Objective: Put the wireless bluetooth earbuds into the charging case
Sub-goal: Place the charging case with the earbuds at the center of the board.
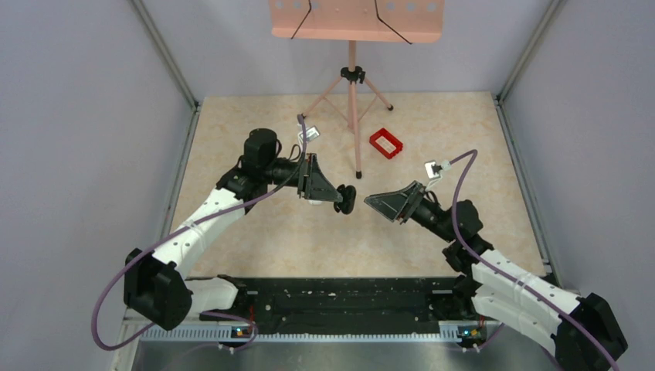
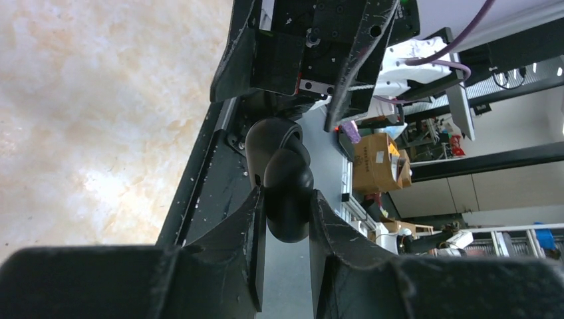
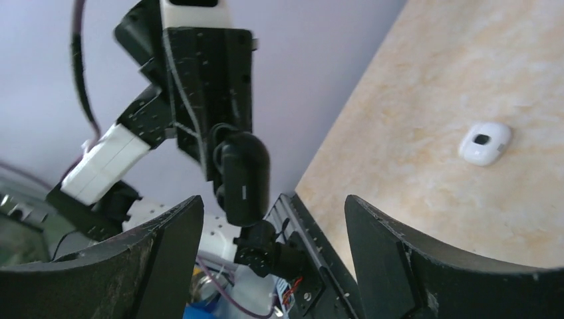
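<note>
My left gripper [image 1: 344, 199] is shut on the glossy black oval charging case [image 1: 348, 199] and holds it above the table. In the left wrist view the case [image 2: 287, 193] is pinched between the two fingers, and my gripper [image 2: 287, 203] points toward the right gripper. My right gripper [image 1: 380, 209] is open and empty, just right of the case and facing it. In the right wrist view the case [image 3: 243, 176] hangs ahead of the open gripper [image 3: 273, 207], left of centre. No loose earbud shows in any view.
A small white rounded-square object [image 3: 485, 143] lies on the table, partly under the left gripper in the top view [image 1: 313, 203]. A red rectangular frame [image 1: 386, 143] lies at the back. A pink tripod stand [image 1: 353, 93] stands behind it. Grey walls enclose the table.
</note>
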Controlling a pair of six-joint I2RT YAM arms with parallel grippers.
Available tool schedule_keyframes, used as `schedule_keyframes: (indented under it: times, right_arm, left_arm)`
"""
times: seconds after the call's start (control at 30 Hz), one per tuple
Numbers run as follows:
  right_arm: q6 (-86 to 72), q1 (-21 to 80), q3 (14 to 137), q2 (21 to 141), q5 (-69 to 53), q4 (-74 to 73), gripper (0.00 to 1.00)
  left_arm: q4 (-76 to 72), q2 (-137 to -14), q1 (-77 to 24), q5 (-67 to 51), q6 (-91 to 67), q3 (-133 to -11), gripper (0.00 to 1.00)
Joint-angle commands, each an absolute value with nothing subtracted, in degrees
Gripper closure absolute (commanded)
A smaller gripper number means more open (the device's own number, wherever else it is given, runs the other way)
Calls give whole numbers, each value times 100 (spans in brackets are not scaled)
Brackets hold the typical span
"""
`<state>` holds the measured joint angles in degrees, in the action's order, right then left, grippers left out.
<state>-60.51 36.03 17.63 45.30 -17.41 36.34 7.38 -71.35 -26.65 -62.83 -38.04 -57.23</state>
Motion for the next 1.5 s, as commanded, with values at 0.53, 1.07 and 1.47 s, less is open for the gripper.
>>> schedule_keyframes:
  times: [0.53, 1.07, 1.47]
  right_arm:
    - [-6501, 3498, 2296, 5891, -3741, 6913, 18]
    - [-7506, 3497, 2416, 6931, -3795, 9072, 26]
    - [-7948, 3498, 2708, 7314, -4004, 9879, 28]
  left_arm:
    - [-1118, -6891, -2634, -6989, -4967, -5787, 100]
    - [-1475, -6848, -2633, -7033, -5282, -5678, 100]
    - [-2266, -6877, -2634, -7239, -6123, -5643, 100]
